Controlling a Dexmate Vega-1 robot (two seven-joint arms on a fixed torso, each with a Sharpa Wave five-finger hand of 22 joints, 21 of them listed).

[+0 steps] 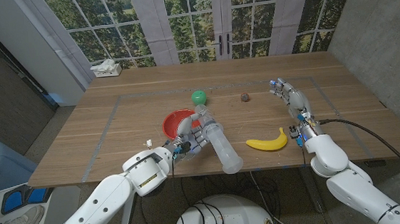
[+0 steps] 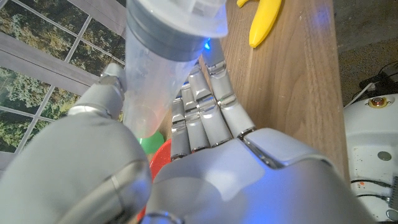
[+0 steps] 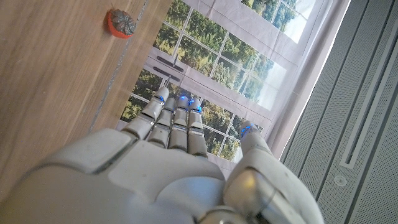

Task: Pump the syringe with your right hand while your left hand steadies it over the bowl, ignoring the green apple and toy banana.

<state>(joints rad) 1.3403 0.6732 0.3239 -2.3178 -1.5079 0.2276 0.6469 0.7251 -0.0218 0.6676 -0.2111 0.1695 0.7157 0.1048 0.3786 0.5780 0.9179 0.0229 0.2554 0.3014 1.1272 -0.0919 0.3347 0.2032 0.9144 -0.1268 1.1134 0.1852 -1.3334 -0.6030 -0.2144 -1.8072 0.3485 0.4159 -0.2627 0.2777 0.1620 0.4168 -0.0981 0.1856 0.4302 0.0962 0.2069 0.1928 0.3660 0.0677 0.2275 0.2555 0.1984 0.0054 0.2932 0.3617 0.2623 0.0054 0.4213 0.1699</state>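
A: Gripping the big clear plastic syringe mid-barrel near the table's front edge, the left hand tilts its tip over the red bowl.

B: Stiff, slick, probably light. The right hand, fingers straight and empty, should take the plunger end.

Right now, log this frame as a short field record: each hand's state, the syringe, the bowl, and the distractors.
left hand: grips the syringe barrel, beside the bowl
right hand: holds nothing, fingers extended, apart from the syringe
syringe: large, clear, tilted, nozzle end toward the bowl, plunger end toward the table's near edge
bowl: red, by the left hand
green apple: just beyond the bowl, untouched
toy banana: on the table between syringe and right arm
small dark object: farther back, identity unclear
pumping: not yet begun
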